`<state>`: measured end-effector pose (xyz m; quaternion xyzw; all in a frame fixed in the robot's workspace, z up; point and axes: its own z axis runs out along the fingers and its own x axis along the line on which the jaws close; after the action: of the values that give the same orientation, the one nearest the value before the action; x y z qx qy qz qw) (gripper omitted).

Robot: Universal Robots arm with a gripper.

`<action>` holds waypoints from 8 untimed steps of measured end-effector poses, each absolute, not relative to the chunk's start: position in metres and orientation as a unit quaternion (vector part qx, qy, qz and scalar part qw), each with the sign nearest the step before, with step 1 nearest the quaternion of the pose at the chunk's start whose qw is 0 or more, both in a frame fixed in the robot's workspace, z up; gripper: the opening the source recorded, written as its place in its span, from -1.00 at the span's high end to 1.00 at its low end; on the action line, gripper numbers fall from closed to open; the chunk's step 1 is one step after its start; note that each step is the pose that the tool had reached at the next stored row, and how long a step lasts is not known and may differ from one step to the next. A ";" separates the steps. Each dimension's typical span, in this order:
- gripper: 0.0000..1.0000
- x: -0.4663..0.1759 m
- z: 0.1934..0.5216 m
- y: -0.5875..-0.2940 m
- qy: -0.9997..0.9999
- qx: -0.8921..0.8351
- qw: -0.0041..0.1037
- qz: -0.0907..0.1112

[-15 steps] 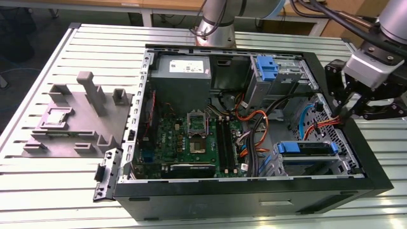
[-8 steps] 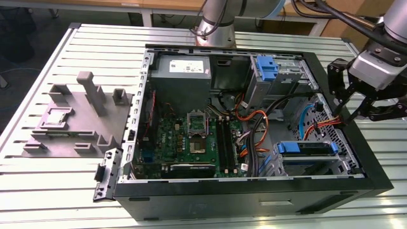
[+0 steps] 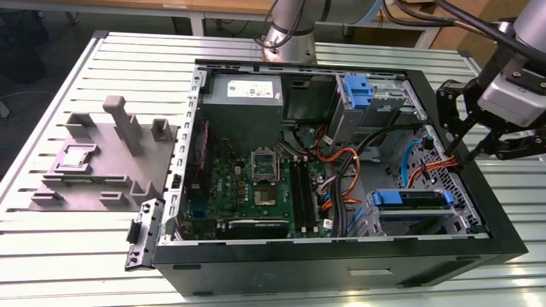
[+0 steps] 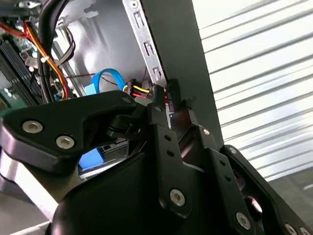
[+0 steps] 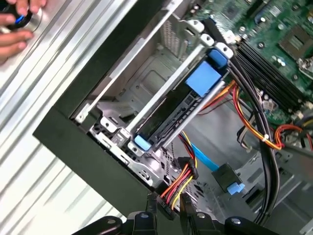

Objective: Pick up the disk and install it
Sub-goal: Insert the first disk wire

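Note:
The disk (image 3: 410, 198) sits edge-on as a blue strip in the drive cage at the case's near corner on the exterior view's right. In the first wrist view the disk (image 5: 195, 83) lies slotted between the cage's metal rails. My gripper (image 3: 465, 152) hangs just inside the case's wall on the exterior view's right, behind the cage. Its fingertips (image 5: 151, 210) close around the black power connector (image 5: 167, 201) with red, yellow and black wires. In the second wrist view the gripper (image 4: 177, 113) points at that connector (image 4: 159, 95).
The open black computer case (image 3: 341, 256) lies on a slatted white table (image 3: 85, 243). Another blue carrier (image 3: 358, 93) stands at the back of the case. A grey fixture (image 3: 102, 160) sits on the exterior view's left. A person's hand (image 5: 14, 24) rests outside the case.

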<state>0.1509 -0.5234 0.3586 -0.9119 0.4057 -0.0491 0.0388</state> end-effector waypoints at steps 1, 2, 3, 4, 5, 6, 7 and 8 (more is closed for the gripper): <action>0.36 0.151 0.358 -0.523 0.398 -0.915 0.039 -0.049; 0.36 0.151 0.358 -0.523 0.392 -0.918 0.040 -0.050; 0.36 0.151 0.358 -0.523 0.388 -0.919 0.040 -0.053; 0.36 0.151 0.358 -0.523 0.386 -0.920 0.041 -0.057; 0.36 0.151 0.358 -0.524 0.384 -0.920 0.042 -0.060; 0.36 0.151 0.358 -0.524 0.381 -0.922 0.043 -0.063; 0.36 0.151 0.358 -0.524 0.376 -0.923 0.044 -0.064; 0.36 0.151 0.357 -0.524 0.369 -0.926 0.045 -0.064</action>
<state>0.1510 -0.5237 0.3575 -0.9259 0.3694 -0.0644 0.0448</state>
